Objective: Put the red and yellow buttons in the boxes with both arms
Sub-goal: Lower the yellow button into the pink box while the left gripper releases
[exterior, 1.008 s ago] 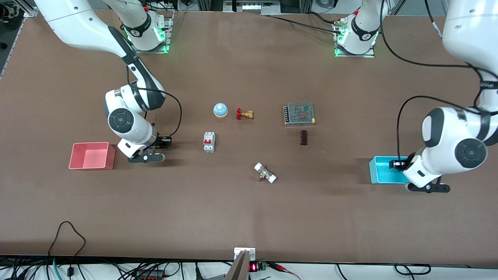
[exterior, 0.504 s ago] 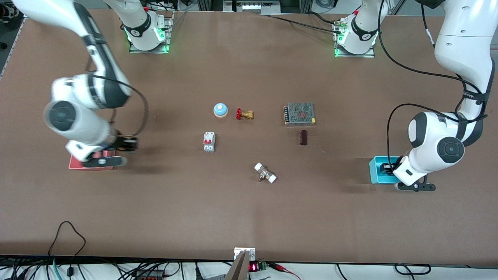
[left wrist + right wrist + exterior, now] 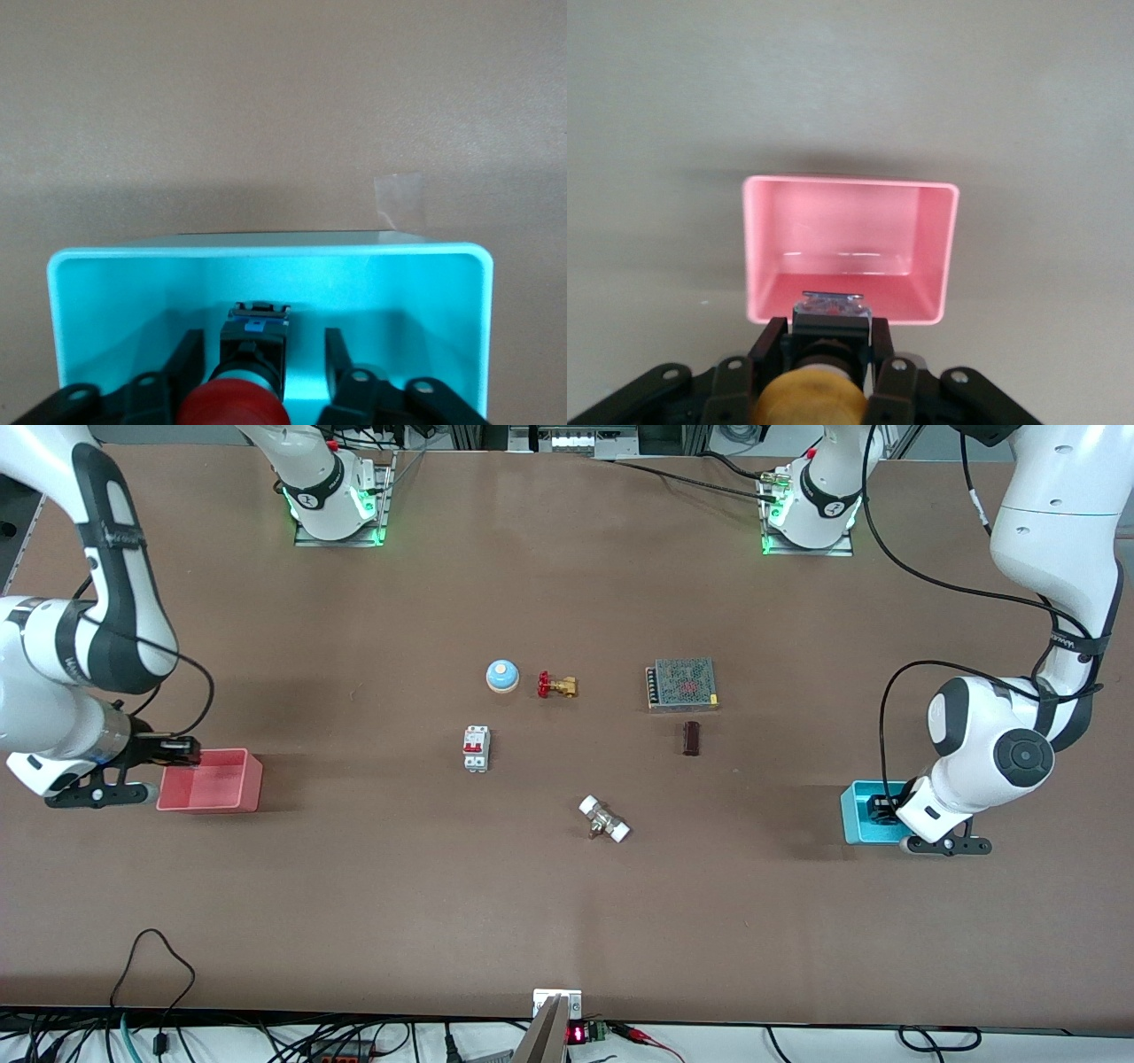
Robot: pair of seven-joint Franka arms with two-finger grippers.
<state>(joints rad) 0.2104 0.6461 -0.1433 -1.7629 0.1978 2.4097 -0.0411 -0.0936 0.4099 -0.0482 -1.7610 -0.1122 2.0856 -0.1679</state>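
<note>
The left gripper, fingers spread, flanks the red button inside the cyan bin. The right gripper clamps the yellow button beside the pink bin; it should be centred over the bin before release.

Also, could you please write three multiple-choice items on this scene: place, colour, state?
1. Where is the red button? A in the cyan box; B in the pink box; C on the table.
2. What colour cap does the right end effector hold? A red; B orange-yellow; C blue.
3. How are the left end effector's fingers? A open; B shut on the button; C shut on a box wall.
1 A, cyan walls surround it. 2 B, yellow button clamped. 3 A, gaps beside the button.
</note>
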